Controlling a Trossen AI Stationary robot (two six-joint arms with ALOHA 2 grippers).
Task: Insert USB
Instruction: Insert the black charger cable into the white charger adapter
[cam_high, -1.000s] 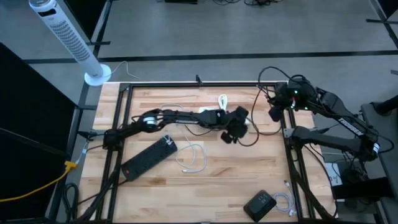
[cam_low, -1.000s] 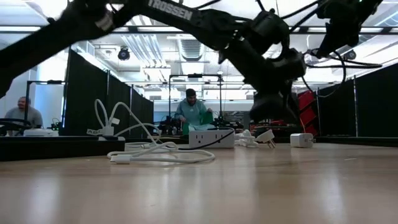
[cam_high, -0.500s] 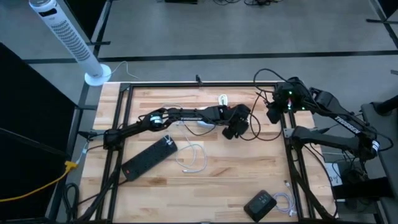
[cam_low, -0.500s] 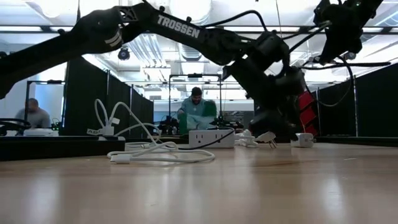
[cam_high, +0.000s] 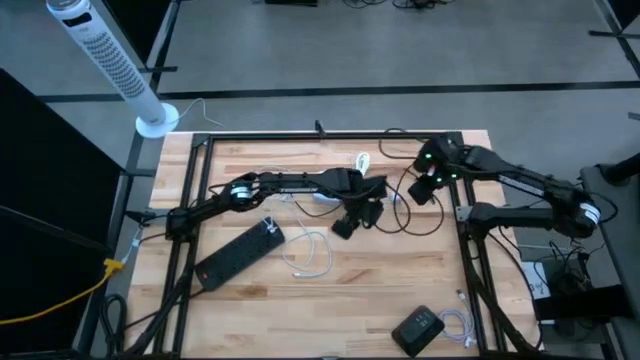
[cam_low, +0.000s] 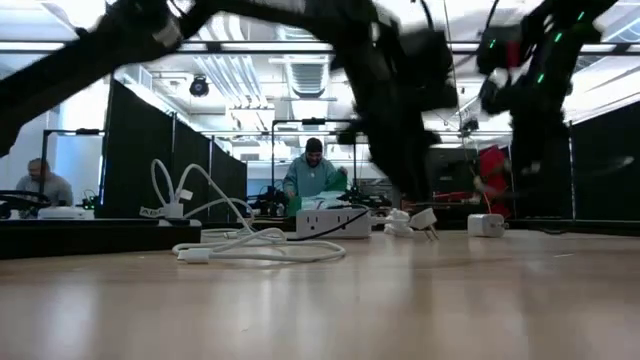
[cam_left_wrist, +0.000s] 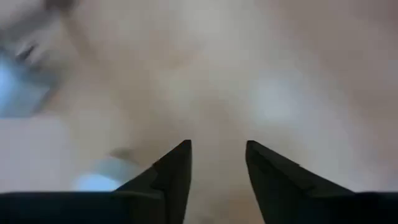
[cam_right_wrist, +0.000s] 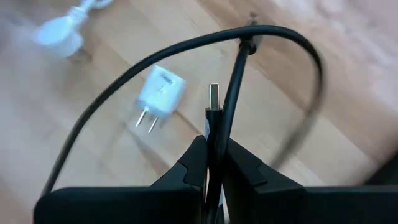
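Left wrist view was mostly smear: pale wood, a bluish blob at one edge, nothing identifiable. The left gripper (cam_left_wrist: 217, 168) showed two dark wedge fingers with a gap between them and nothing in it. In the high view it (cam_high: 345, 222) sat mid-table, near a white power strip (cam_low: 328, 222); low view showed the left arm only as a dark blur.

Right gripper (cam_right_wrist: 214, 165) was pinched narrow on a black USB cable (cam_right_wrist: 155, 56), the metal USB plug (cam_right_wrist: 213, 96) sticking out just past the fingertips, upright between them. Cable was thin, glossy, round, looping in a wide arc above the plug; its far end ran out of frame. In the high view the right gripper (cam_high: 428, 180) sat at the table's far right part, cable trailing between the two arms.

A white wall charger (cam_right_wrist: 160, 93), boxy with two flat prongs, lay on the light plank table (cam_high: 400, 290) beyond the plug, apart from it. Another white plug-shaped piece (cam_right_wrist: 59, 31) was too blurred to name.

Also on the table: black power strip (cam_high: 238, 253), loose white cable (cam_high: 312, 255), dark box (cam_high: 417, 326) at the near edge, contents not visible.

Two people (cam_low: 314, 178) in the room behind, partly hidden.
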